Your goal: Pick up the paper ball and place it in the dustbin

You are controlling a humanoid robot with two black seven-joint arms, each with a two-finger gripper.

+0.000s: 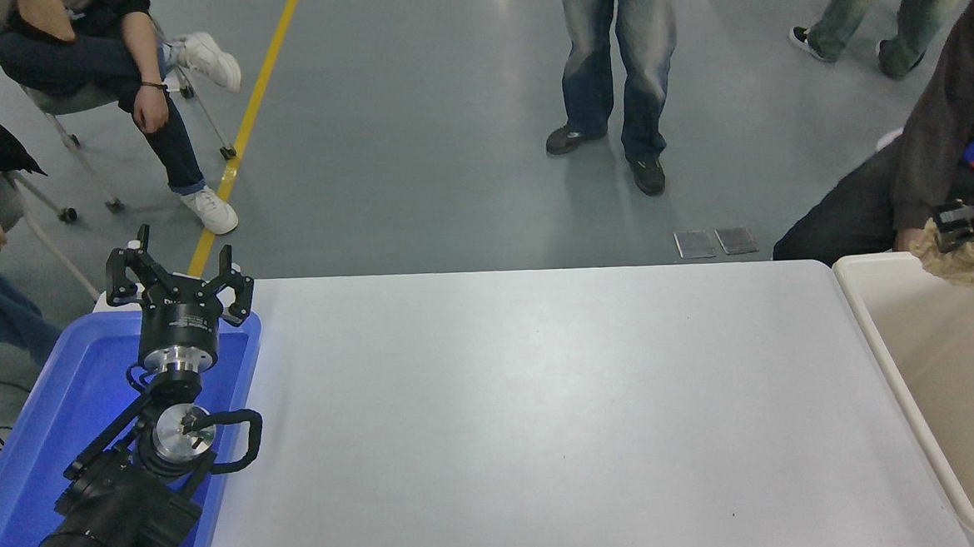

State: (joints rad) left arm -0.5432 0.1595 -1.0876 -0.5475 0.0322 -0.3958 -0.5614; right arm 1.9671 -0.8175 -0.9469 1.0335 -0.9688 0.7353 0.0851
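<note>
The tan paper ball (957, 259) hangs in my right gripper (947, 228), which is shut on it at the right edge of the picture, high over the far end of the dustbin. The dustbin (882, 344) is a large cream-beige bin standing off the table's right end, its inside showing bare walls. Most of the right arm is out of view. My left gripper (177, 277) is parked at the lower left over the blue tray, its fingers spread open and empty.
A shallow blue tray (61, 412) lies under the left arm. A seated person in dark clothes (939, 158) leans close behind the dustbin. Other people stand and sit on the floor beyond the white table (528, 413).
</note>
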